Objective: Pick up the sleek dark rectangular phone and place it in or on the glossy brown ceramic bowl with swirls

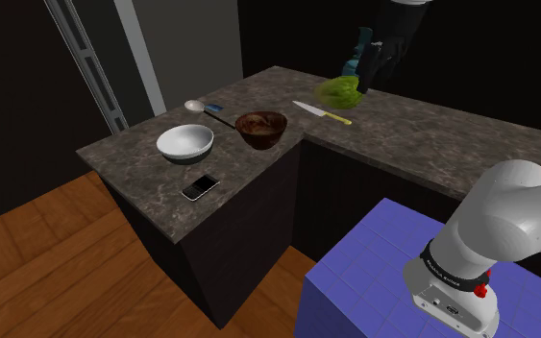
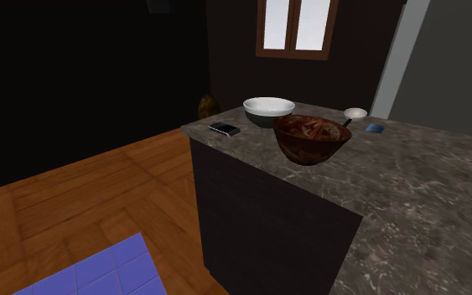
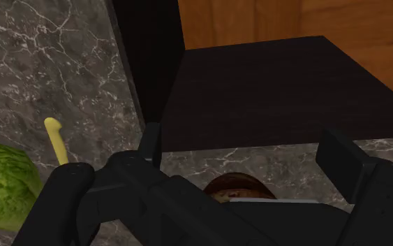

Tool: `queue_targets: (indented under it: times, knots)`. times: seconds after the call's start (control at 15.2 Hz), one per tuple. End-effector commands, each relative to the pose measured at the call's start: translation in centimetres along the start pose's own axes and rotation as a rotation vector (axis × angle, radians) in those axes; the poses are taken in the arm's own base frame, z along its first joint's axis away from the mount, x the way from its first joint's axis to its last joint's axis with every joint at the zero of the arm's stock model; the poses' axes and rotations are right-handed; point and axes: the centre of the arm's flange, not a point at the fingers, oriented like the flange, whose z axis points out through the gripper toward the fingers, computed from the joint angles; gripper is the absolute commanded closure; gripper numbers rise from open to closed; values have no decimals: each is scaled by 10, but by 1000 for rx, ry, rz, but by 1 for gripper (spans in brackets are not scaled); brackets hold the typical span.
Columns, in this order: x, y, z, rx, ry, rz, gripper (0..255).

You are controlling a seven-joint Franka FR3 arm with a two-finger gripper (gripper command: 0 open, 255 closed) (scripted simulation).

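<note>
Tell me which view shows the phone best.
The shoulder view: it looks down on the phone, showing its flat face and outline on the counter beside the white bowl. The second exterior view shows the phone low and edge-on at the counter's corner.

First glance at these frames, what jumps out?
The brown swirled bowl and a white bowl sit side by side on the dark marbled counter, with the dark phone lying flat near the white bowl, by the counter's edge. Far from them, the black tool, open, hangs close by a green lettuce at the counter's back, a yellow-handled knife beside it.
</note>
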Motion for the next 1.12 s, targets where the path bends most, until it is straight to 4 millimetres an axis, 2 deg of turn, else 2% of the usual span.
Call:
queue_targets:
  times: [0.0, 0.53, 1.06]
  knots:
    - [0, 0, 0, 0, 0, 0, 0]
    - [18, -88, 53, 11, -32, 248, 0]
    - [55, -169, 106, 23, -65, 495, 0]
